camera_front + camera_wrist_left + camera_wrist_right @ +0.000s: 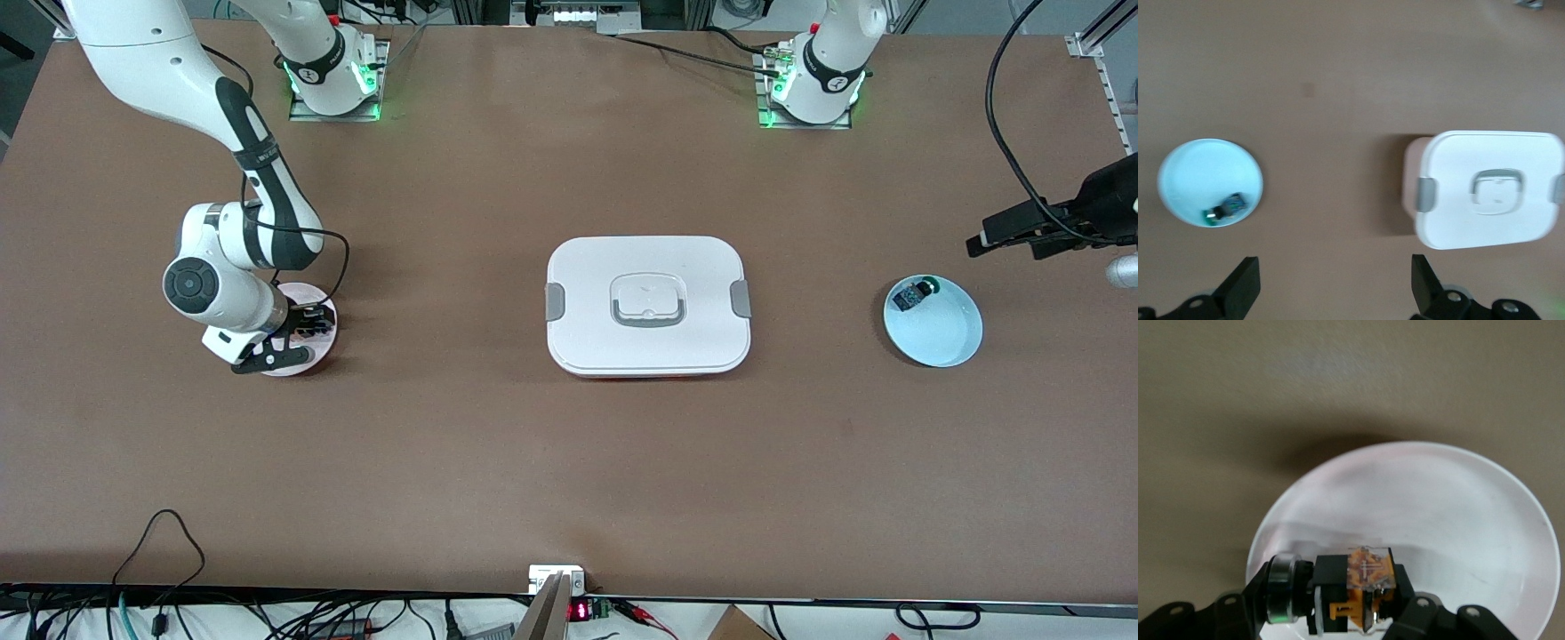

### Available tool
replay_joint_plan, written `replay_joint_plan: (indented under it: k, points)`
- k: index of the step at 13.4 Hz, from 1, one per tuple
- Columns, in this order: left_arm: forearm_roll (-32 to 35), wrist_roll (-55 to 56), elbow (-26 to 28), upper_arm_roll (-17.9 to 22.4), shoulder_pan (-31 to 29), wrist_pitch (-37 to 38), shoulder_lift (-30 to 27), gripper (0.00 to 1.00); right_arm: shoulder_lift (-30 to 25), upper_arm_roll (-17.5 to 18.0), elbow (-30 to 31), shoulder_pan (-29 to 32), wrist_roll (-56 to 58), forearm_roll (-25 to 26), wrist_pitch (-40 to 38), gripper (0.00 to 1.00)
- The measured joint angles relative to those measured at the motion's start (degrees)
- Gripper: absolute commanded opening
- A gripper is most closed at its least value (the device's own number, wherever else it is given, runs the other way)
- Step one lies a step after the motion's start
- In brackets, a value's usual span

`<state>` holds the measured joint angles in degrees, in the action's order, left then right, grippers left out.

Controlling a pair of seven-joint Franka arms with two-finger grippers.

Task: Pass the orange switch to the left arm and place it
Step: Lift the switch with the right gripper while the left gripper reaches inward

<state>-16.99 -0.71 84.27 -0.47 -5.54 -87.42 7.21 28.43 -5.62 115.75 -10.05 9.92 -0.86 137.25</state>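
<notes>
Two grippers: right gripper (1358,613) fingers clamped on half-hidden orange switch (1361,590), left gripper (1335,287) fingers wide.

The box (648,305) sits between two plates (933,322).

The tiny black blocky switch with an orange cap (1361,590) sits clamped between the right hand (1358,613) fingers, low over a white plate. The large white rounded plastic box with grey clips (648,305) lies flat mid-tabletop, well apart from that hand.
</notes>
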Motion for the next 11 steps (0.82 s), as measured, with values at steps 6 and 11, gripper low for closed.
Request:
replay_joint_plan:
  k: [6, 11]
  points:
    - [-21.9, 0.0, 0.3, 0.3, -5.4, 10.6, 3.7, 1.0, -7.1, 0.4, -5.3, 0.0, 5.8, -0.5, -11.3, 0.2]
    - [-39.0, 0.0, 0.4, 0.3, -8.9, 12.9, 6.3, 1.0, -10.7, 0.9, -18.2, 0.0, 15.8, -8.0, -25.7, 0.14]
